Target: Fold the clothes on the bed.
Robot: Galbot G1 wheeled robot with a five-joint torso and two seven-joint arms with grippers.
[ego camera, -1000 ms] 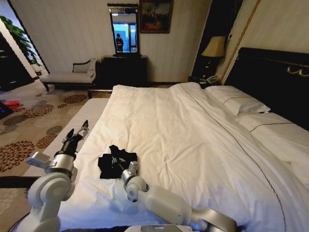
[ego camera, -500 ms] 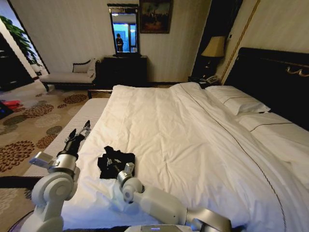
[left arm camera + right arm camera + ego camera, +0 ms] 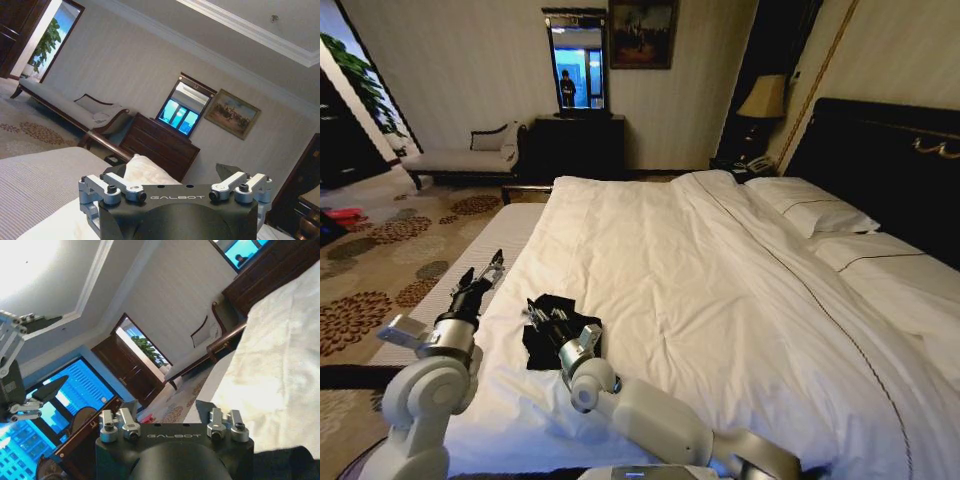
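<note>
Black T-shirt (image 3: 552, 318) is bunched up in a small crumpled heap near the foot corner of the bed (image 3: 720, 300), on the robot's left side of the white duvet, well away from the pillows (image 3: 810, 210) up by the dark headboard (image 3: 895, 165).

Right gripper (image 3: 542, 318) is right on top of that heap, arm reaching across from the lower middle of the head view. Its fingers are over the dark fabric, and they're open, not pinching the shirt. In the right wrist view a bit of the dark cloth (image 3: 285, 460) shows just past the gripper body, with white bedding beyond it.

Left gripper (image 3: 485, 272) hangs off the edge of the bed, over the grey bench (image 3: 440, 290) at the foot, near the shirt but not touching it. Its fingers are spread open with nothing between them.

Further out: patterned carpet (image 3: 380, 260), a pale chaise longue (image 3: 465, 155) against the far wall, a dark dresser (image 3: 578, 145) with a mirror (image 3: 576, 65) above it, and a bedside lamp (image 3: 763, 100).
</note>
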